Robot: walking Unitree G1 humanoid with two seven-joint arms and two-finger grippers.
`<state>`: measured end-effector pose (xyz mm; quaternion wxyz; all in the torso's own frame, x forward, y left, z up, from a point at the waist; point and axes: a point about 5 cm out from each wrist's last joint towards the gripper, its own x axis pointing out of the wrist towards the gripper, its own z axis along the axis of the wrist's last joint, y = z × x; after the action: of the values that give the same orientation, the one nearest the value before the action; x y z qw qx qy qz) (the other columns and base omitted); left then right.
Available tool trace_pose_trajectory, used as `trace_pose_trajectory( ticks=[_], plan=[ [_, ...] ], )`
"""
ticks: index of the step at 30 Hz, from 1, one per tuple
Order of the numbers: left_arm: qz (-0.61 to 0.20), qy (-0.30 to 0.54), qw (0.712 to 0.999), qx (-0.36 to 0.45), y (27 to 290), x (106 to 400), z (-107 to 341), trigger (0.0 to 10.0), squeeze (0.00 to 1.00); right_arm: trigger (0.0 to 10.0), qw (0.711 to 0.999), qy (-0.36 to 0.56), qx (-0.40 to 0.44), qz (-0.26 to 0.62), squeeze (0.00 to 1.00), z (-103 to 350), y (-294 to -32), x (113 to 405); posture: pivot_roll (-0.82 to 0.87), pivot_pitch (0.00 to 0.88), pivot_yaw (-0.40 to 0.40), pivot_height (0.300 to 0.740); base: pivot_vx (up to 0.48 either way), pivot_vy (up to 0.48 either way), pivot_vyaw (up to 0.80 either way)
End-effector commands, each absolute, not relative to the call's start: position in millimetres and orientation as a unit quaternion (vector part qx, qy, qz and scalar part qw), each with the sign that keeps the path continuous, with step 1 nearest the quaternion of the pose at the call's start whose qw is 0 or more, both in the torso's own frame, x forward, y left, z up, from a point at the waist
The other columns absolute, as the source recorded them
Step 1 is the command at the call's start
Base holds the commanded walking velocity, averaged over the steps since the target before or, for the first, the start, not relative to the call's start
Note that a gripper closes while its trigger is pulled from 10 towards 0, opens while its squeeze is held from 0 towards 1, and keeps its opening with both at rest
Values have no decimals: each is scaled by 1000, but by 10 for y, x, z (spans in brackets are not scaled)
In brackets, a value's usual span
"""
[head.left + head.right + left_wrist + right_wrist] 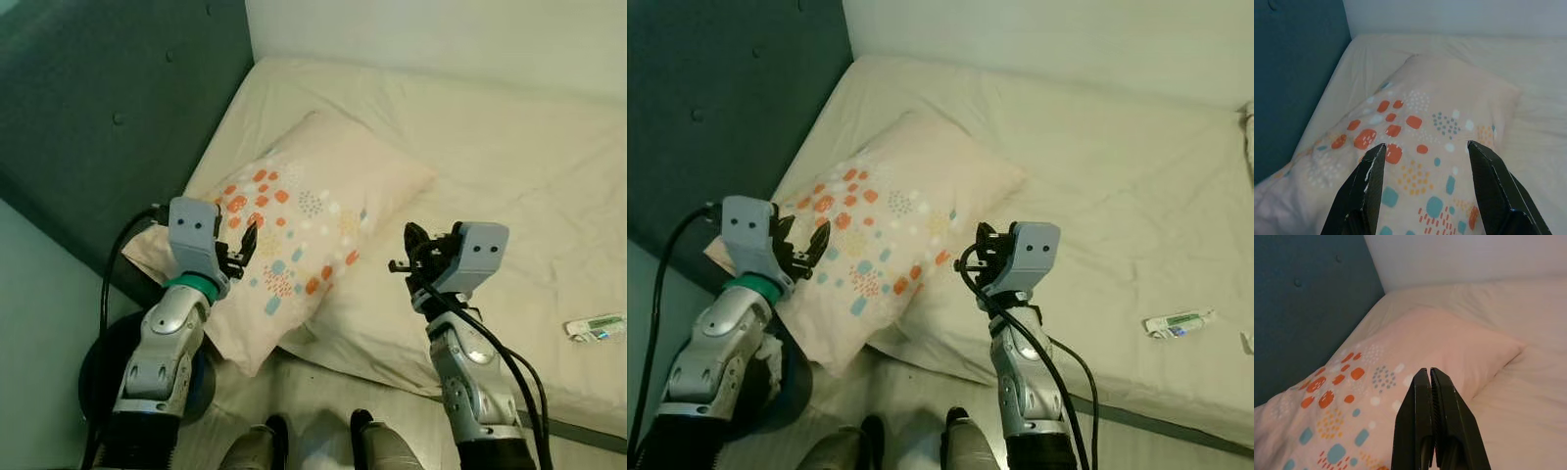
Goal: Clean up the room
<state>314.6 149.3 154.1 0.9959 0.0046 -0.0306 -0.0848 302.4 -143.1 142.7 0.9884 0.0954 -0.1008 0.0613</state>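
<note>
A bed with a cream sheet (509,166) takes up most of the room in front of the robot, pushed into the corner where a dark teal padded headboard (98,108) meets a plain white wall (441,34). Nearest, at the robot's feet, the mattress edge drops to a pale floor, and a dark round object (98,377) sits low beside the left arm; I cannot tell what it is. Just above that edge the left gripper (1422,152) hovers over the near corner of the patterned pillow (294,225), its fingers spread wide, apparently not yet touching the fabric. The right gripper (1430,382) is held up beside the pillow's near right side, fingers pressed together with nothing between them. The pillow lies askew, one corner hanging off the mattress towards the headboard side. I would say the step in hand is straightening this pillow: the left gripper needs to come down and pinch the overhanging corner, then draw it up onto the bed towards the headboard. Further right on the sheet lies a small tube (595,328), well apart from both grippers, probably something to tidy later.
</note>
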Motion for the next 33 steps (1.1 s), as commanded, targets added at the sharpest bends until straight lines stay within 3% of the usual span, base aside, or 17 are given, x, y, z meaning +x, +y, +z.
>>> trace_pose_trajectory(
  ticks=[1,18,33],
  plan=[
    [-79,-18,997,9,1508,3135,1464,10000,0,10000,989,-94,96,58,0,1373,-1436,3020,-95,97,111,705,0,0,0],
    [-70,-23,997,13,1522,3160,1428,10000,0,10000,989,-108,87,55,0,1402,-1464,3085,-88,96,109,650,0,0,0],
    [-69,-19,997,18,1547,3161,1409,10000,0,10000,989,-107,93,47,0,1369,-1458,3077,-82,114,121,570,0,0,0]
  ],
)
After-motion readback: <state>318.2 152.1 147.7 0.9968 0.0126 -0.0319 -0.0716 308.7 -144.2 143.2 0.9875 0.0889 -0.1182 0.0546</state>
